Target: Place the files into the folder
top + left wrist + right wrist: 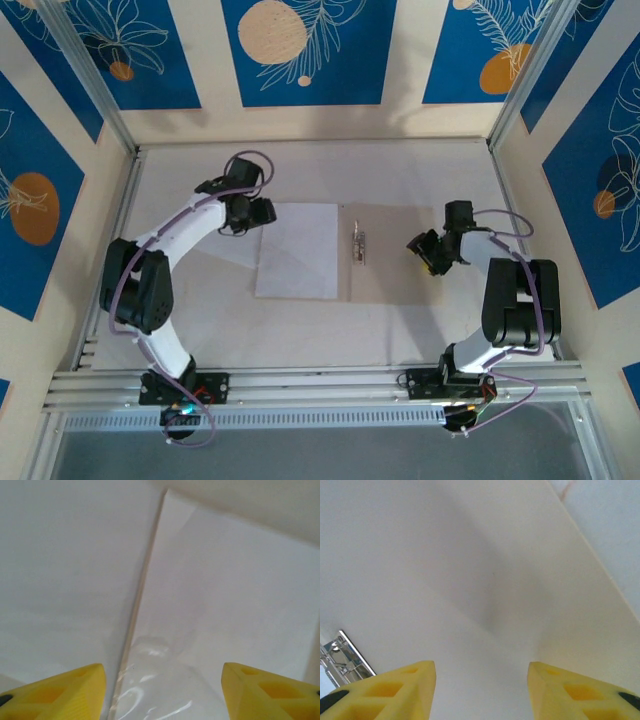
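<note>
As the white sheets (295,250) run lengthwise away from the robot, just right of the left fingers (60,692), that arm is nearer; these and the right fingers (385,692) stand parted, empty.

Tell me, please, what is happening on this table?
A robot is filing paper. The folder lies open and flat on the table. A white sheet lies on its left half, beside the metal clip. The left gripper hovers open over the sheet's left edge. The right gripper hovers open over the folder's right half.
</note>
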### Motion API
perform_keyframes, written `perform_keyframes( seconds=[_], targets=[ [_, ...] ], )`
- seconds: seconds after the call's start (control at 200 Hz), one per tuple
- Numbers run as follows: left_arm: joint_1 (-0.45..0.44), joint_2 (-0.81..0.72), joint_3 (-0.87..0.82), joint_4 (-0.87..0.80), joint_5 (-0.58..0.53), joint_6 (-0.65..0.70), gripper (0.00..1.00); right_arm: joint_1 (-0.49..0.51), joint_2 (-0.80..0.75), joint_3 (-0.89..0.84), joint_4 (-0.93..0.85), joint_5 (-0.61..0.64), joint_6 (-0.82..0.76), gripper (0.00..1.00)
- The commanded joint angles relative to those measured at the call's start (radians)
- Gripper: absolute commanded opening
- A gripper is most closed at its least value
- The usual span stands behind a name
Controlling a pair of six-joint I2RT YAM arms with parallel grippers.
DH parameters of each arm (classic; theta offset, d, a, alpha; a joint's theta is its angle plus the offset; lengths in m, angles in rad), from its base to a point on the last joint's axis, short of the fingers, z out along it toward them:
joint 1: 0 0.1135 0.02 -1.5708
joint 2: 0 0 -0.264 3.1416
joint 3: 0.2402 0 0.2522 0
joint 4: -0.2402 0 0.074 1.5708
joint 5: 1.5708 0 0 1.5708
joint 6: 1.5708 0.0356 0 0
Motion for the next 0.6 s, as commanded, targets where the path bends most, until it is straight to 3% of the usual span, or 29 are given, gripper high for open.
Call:
perform_keyframes(
  seconds=[0.0,0.175,0.595],
  targets=[
    [0.011,0.016,-0.053,0.076,0.172,-0.042,0.62,-0.007,-0.008,0.059,-0.106,0.022,-0.040,0.52],
    [0.024,0.048,-0.128,0.167,0.256,-0.085,0.61,0.009,-0.040,0.101,-0.177,0.009,-0.060,0.52],
    [0.068,0.014,-0.303,0.287,0.274,-0.130,0.58,0.102,-0.060,0.077,-0.196,-0.020,-0.028,0.52]
  ],
)
